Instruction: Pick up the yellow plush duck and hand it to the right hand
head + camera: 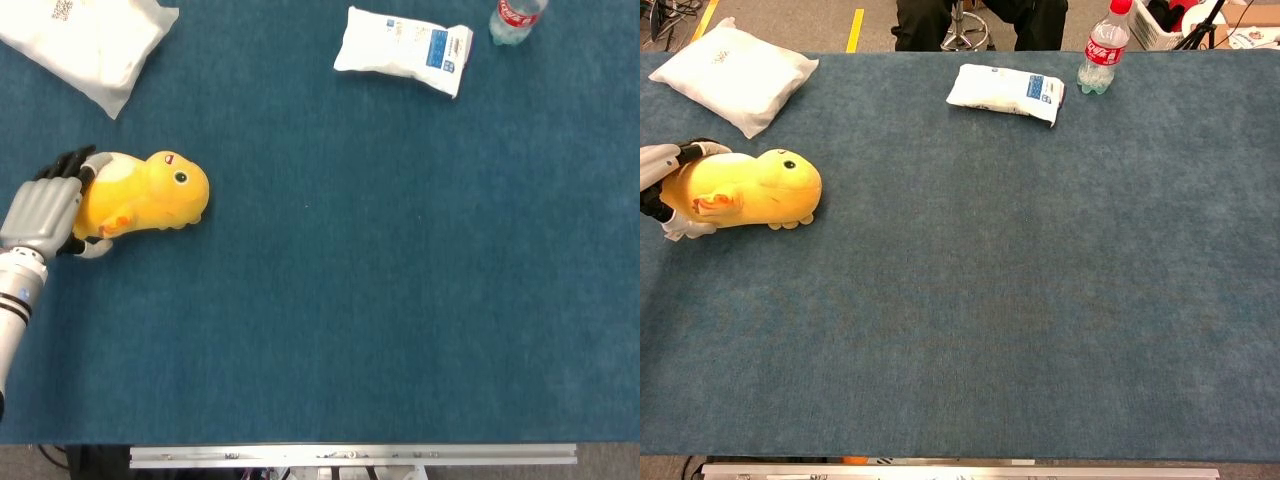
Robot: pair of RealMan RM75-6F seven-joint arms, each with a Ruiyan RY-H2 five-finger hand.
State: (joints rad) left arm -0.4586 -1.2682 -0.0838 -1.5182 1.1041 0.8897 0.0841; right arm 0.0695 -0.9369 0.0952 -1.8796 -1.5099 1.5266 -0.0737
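The yellow plush duck (145,193) (750,188) lies on its side at the left of the blue table, head pointing right. My left hand (45,212) (662,180) wraps around the duck's tail end at the left edge of both views. Its fingers (70,163) lie over the duck's back and its thumb (95,250) sits under the duck's belly, so it grips the duck. The duck still rests on the cloth. My right hand shows in neither view.
A white pillow-like bag (90,40) (735,72) lies at the far left corner. A white and blue packet (402,48) (1005,92) and a plastic bottle with a red label (515,18) (1102,48) stand near the far edge, right of the bag.
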